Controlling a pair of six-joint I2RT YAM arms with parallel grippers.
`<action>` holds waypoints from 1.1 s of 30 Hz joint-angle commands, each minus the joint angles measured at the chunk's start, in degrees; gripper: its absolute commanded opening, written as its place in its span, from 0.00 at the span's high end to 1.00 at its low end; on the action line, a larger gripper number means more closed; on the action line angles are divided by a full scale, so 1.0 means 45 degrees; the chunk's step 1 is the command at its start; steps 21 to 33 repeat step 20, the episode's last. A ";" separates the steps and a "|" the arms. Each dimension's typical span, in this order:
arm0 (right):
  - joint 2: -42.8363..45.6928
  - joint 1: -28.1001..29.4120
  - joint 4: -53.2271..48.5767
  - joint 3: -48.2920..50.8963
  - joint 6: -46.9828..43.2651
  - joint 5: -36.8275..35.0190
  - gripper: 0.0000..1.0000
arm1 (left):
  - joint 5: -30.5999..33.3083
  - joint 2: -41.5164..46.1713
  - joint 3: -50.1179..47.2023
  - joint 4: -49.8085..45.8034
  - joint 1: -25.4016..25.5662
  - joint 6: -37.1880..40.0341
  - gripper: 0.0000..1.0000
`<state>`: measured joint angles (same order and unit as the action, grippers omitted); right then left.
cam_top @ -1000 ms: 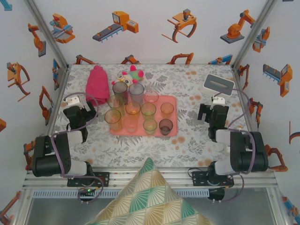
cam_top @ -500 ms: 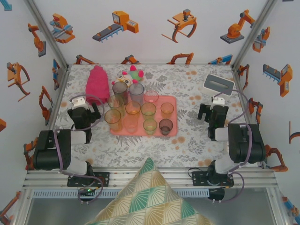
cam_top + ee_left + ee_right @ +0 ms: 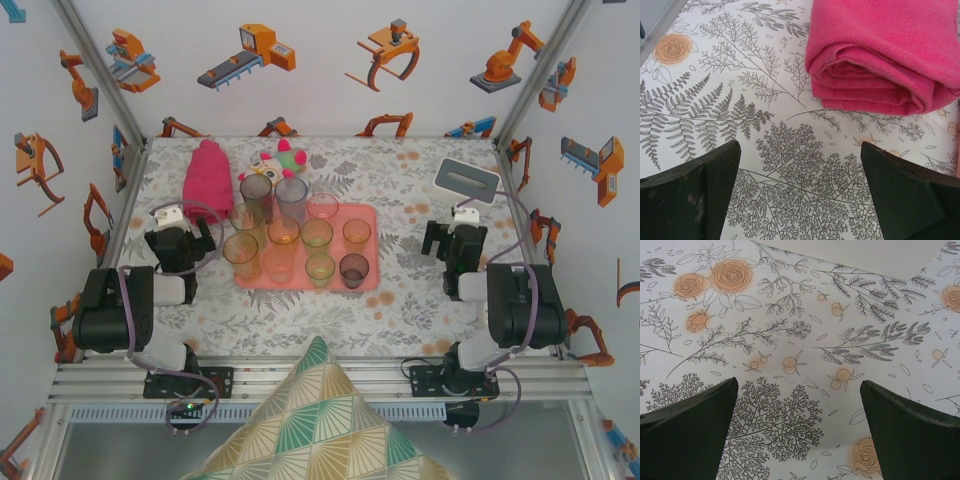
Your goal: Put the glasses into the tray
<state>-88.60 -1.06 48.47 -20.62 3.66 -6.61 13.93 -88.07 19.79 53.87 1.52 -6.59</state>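
The salmon-pink tray (image 3: pixel 370 216) lies mid-table. On it stand several glasses, among them amber ones (image 3: pixel 241 255) at the left, green ones (image 3: pixel 316 235) in the middle and a dark grey one (image 3: pixel 353 269) at the near right. A tall grey glass (image 3: pixel 256 190) and a bluish one (image 3: pixel 291 195) stand at the tray's far edge. My left gripper (image 3: pixel 182 240) (image 3: pixel 800 190) hangs open over bare cloth left of the tray. Right of the tray, my right gripper (image 3: pixel 455 240) (image 3: pixel 799 425) is open too, with nothing between its fingers.
A rolled magenta towel (image 3: pixel 207 180) (image 3: pixel 885 55) lies just beyond the left gripper. A plush toy (image 3: pixel 280 158) sits behind the glasses. A white-rimmed grey box (image 3: pixel 467 180) stands at the far right. A patterned cushion (image 3: pixel 320 420) lies below the table's near edge.
The left arm has moved only a little, and its gripper has shifted slightly. The right arm's elbow settled early, then held still. The glasses have not moved.
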 commanded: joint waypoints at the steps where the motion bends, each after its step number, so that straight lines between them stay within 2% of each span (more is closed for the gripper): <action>1: 0.0040 -0.0076 0.0541 -0.0222 0.0183 0.0024 0.01 | 0.0062 -0.0079 0.0407 -0.0561 0.0184 0.0381 0.03; 33: 0.0054 -0.0077 0.0538 -0.0239 0.0192 0.0024 0.01 | -0.0049 -0.0051 0.0528 -0.0828 0.0243 0.0501 0.03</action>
